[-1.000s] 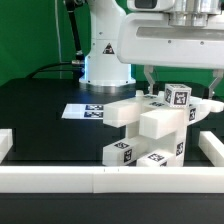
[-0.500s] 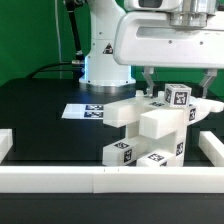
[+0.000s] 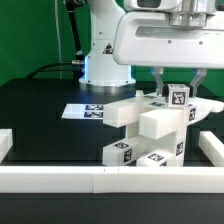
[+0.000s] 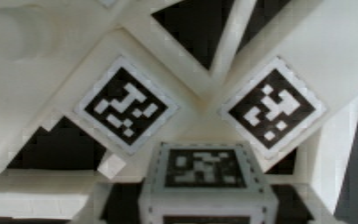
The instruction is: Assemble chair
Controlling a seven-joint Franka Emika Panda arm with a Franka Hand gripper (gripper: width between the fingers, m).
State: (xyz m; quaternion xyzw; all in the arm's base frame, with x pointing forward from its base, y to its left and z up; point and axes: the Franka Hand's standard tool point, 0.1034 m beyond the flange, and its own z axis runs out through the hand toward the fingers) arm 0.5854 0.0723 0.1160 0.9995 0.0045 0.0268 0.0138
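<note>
Exterior view: the chair's white parts are joined together, near the middle of the black tabletop (image 3: 40, 105), just behind the front rail (image 3: 60, 178). How the lower parts fit together cannot be made out, since white lies against white and the edges merge.

The pincer (image 3: 178, 88) hangs over the chair toward the exterior view's right. It is drawn narrow, with a finger close against each side of a small tagged block (image 3: 179, 98) at the top of the chair. The block is gripped. Whether it still rests on the part beneath cannot be told, as its underside is hidden by the chair.

The arm (image 3: 105, 55) stands behind, and its upper links are cut off by the frame edge. The pincer's body covers much of the upper right.

The marker board (image 3: 78, 109) lies flat on the tabletop behind the chair, to the exterior view's left. Its near end is hidden by a chair part.

Wrist view: close and soft in focus. One tagged face of the block (image 4: 202, 168) shows, with two larger tags (image 4: 126, 103) set diamond-wise on white surfaces beside it. Which parts carry these tags cannot be told. The fingers cannot be separated from the surrounding white.
</note>
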